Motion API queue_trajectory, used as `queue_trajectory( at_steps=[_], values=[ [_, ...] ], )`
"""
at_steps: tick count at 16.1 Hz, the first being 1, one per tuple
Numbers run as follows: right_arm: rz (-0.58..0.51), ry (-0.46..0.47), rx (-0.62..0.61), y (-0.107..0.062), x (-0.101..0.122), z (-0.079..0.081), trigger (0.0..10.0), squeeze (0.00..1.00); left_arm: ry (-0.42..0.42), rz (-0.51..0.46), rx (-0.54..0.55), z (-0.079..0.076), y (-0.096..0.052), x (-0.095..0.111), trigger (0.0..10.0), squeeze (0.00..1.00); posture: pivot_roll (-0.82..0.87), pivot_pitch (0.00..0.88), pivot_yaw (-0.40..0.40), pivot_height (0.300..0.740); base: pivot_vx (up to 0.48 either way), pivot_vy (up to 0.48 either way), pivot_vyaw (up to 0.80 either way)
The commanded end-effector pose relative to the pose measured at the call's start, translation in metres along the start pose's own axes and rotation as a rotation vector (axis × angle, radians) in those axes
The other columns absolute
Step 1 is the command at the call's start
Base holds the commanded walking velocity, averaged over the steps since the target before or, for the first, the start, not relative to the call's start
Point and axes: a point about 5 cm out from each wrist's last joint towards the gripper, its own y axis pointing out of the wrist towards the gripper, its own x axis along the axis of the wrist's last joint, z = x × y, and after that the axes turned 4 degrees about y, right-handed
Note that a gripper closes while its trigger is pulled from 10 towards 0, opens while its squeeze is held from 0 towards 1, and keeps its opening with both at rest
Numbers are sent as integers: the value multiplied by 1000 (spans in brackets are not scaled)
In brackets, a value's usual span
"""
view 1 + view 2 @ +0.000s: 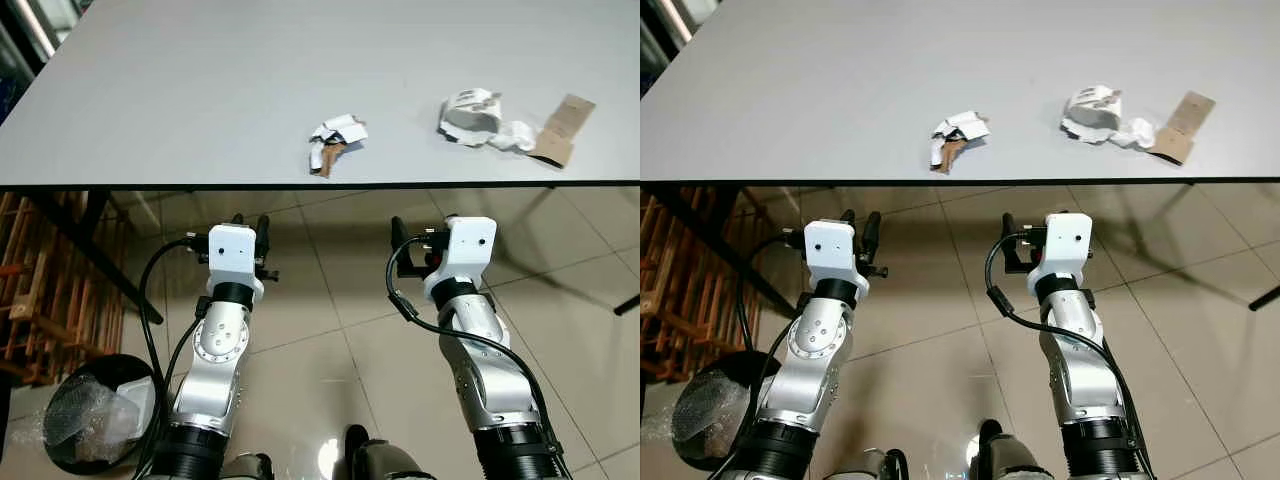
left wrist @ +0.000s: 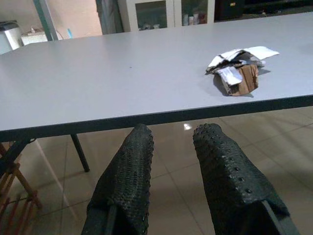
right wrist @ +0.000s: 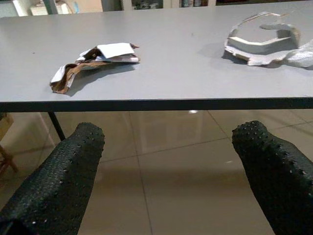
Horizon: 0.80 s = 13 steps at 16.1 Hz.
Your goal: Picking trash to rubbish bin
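Just outside the bench (image 1: 200, 120) edge: right claw (image 3: 166, 166) spread wide and empty, left claw (image 2: 171, 171) parted by a narrow gap and empty too, both short of the near rim and a little higher than the top. Ahead of the left claw, a little toward the right one, near the rim: small crumpled scrap (image 1: 335, 140) of white paper and brown card. Ahead of the right claw and further onto the bench: larger crumpled white wad (image 1: 472, 115), with a brown cardboard strip (image 1: 562, 130) just beyond it to the outer side. Back and low beside the left arm, on the floor: black rubbish bin (image 1: 95, 415) with clear plastic inside. Likely hazards from here: fingers striking the rim if lowered before going forward; light paper sliding away or flattening under a shallow approach instead of being pinched; narrow left gap pushing the scrap rather than straddling it; loose pinch dropping it on the tiles during the swing back to the bin.
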Motion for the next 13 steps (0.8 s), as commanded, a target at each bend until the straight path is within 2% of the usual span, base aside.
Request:
queue_trajectory(
  at_steps=[1,8,13],
  values=[
    [11,-1,3,-2,-1,-1,10000,0,8,18,1,-1,-2,-3,10000,0,-52,191,13,740,0,-480,0],
    [19,-1,6,-4,-3,-1,10000,0,11,30,9,0,-3,-5,10000,0,-52,199,13,740,0,-480,0],
    [24,0,11,-4,-3,0,10000,0,2,35,26,2,-2,-5,10000,0,-50,200,13,740,0,0,0]
  ],
)
